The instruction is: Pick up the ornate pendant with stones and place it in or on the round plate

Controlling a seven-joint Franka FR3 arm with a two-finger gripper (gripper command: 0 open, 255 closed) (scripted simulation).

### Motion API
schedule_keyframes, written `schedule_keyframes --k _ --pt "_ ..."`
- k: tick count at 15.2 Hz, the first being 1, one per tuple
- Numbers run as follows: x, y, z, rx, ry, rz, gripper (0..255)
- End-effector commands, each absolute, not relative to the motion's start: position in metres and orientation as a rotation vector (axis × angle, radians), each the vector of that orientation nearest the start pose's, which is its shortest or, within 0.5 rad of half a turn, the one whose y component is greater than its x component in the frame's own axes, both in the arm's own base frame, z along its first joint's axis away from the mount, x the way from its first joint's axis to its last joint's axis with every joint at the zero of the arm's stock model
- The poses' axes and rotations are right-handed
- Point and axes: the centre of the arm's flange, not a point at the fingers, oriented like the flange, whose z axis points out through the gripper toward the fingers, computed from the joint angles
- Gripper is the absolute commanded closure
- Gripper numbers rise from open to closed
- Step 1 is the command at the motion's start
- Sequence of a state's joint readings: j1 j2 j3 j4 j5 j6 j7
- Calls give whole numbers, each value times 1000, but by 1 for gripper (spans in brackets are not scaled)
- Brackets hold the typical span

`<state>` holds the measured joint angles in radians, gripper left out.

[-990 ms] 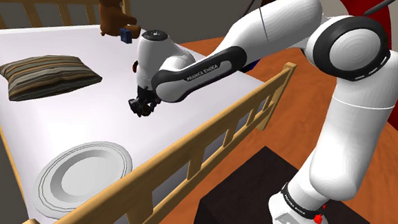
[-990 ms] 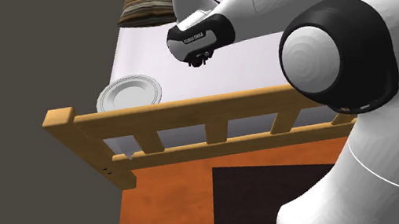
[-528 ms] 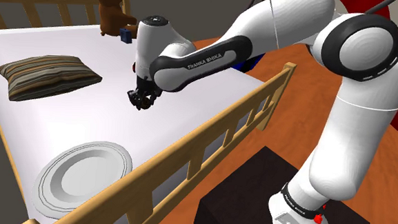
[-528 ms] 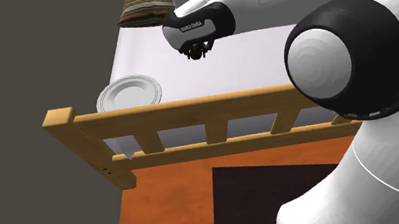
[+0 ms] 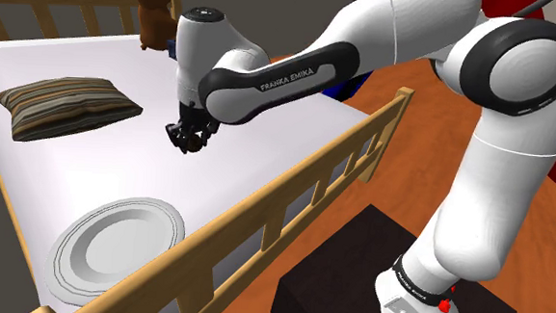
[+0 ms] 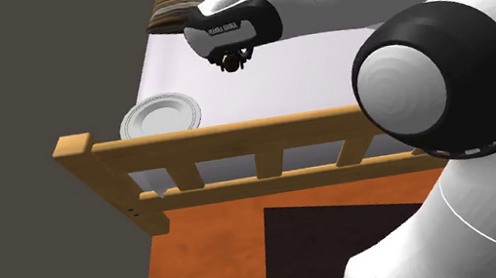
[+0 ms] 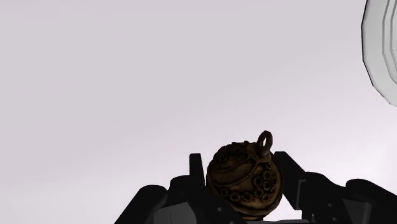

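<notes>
My pincer (image 7: 245, 186) is clenched on the pendant (image 7: 243, 180). It is a round, bronze-brown ball with raised scrollwork, a band of beaded studs and a small ring at its top, wedged between my black fingers (image 7: 197, 173). I hold it above the bed's (image 5: 92, 167) smooth white sheet. The plate (image 5: 163, 219), round, pale and stepped in rings, lies on the sheet beside the wooden rail (image 5: 299, 190), well apart from the pendant. A striped pillow (image 5: 64, 105) lies beyond.

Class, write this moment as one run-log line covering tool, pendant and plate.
tool: shut on pendant | pendant: held above bed | plate: bare, on bed | tool: not over plate | placement: not yet done
</notes>
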<state>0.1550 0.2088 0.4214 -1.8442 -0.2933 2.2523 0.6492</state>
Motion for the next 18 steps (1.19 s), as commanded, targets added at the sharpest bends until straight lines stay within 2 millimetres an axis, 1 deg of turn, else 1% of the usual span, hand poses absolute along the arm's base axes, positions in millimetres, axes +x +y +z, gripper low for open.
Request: schedule_keyframes --k 1,18 --pt "528 349 443 -3117 -107 -431 255" --pt "420 546 440 -3117 -107 -431 255"
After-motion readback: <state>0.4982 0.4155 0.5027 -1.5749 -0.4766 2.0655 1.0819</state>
